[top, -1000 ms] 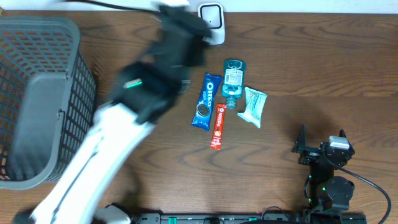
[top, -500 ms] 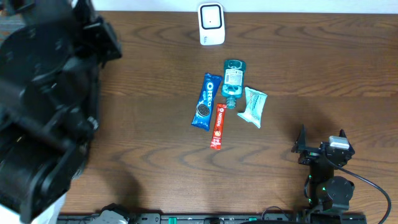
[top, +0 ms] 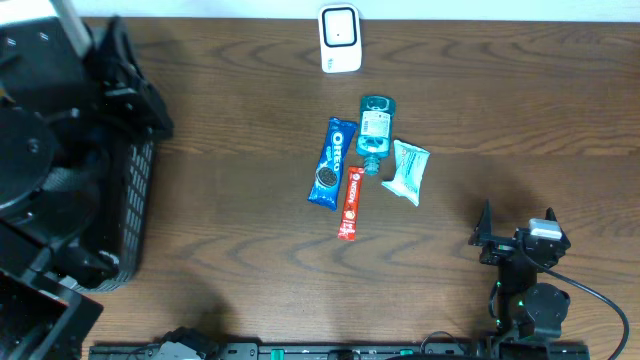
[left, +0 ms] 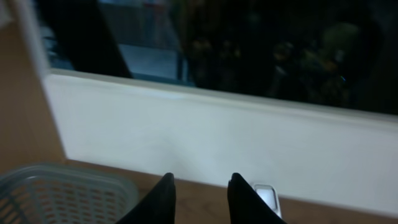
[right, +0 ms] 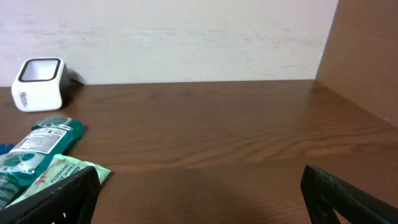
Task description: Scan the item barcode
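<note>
- Brown wooden table (top: 250,260) – items sit in a loose cluster right of centre, well apart from both arms.
- Blue Oreo biscuit packet (top: 332,163) lies flat, slightly tilted, leftmost of the cluster.
- Teal plastic mouthwash bottle (top: 375,130) lies on its side just right of the packet, label up, cap end toward the near edge.
- Red stick sachet (top: 351,203) lies below those two, its top end close to the bottle's cap.
- Pale green and white pouch (top: 408,171) lies just right of the bottle; touching or not, cannot tell.
- White box-shaped barcode scanner (top: 340,38) stands at the far edge, beyond the cluster and apart from it.
- Dark grey plastic mesh basket (top: 135,215) stands at the left edge, mostly hidden under the black left arm (top: 50,150).
- Left gripper (left: 200,199) – raised, aimed at the white wall (left: 186,130); fingers (left: 163,199) parted by a narrow gap, nothing between them. Basket rim shows at lower left of its view, scanner at lower right.
- Right gripper (right: 200,177) sits low at the near right of the table, fingers (right: 62,199) spread wide, empty, facing the bottle, pouch and scanner.
</note>
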Tool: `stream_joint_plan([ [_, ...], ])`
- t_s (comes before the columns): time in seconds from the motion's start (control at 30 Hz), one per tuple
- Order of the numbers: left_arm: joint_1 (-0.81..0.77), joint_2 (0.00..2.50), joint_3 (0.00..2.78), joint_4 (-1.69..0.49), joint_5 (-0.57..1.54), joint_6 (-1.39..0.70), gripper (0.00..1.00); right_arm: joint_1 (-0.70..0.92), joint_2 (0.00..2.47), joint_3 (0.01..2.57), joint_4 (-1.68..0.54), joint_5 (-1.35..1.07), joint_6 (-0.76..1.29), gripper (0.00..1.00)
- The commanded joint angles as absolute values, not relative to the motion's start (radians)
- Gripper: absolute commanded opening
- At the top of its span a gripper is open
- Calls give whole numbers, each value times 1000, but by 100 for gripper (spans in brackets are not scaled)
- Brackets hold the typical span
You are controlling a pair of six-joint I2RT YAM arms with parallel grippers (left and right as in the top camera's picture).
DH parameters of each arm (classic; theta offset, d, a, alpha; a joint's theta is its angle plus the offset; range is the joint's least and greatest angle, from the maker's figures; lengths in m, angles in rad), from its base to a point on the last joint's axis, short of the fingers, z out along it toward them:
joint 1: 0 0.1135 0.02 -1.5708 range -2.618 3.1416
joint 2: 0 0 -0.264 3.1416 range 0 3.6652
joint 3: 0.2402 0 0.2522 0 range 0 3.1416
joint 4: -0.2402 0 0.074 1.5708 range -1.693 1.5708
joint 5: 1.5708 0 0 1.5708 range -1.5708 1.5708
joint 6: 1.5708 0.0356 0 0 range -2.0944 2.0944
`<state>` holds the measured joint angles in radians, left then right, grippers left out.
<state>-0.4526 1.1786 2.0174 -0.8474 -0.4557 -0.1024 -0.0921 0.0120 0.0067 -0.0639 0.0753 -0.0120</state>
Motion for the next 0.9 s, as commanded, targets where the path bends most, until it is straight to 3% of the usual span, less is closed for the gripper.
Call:
stream_joint_plan([
  [0.0, -449, 1128, 1953, -830, -351, -90, 31, -83, 7, 6, -68, 76, -23, 99],
  [0.4, -448, 884, 1716, -694, -347, -90, 34, -83, 7, 6, -68, 76, -23, 99],
  [0.63, -443, 787, 1645, -667, -237, -90, 34, -82, 7, 6, -68, 76, -23, 99],
  [0.87, -337, 742, 1643, -663, -215, -90, 34, -83, 7, 6, -68, 76, -23, 99],
])
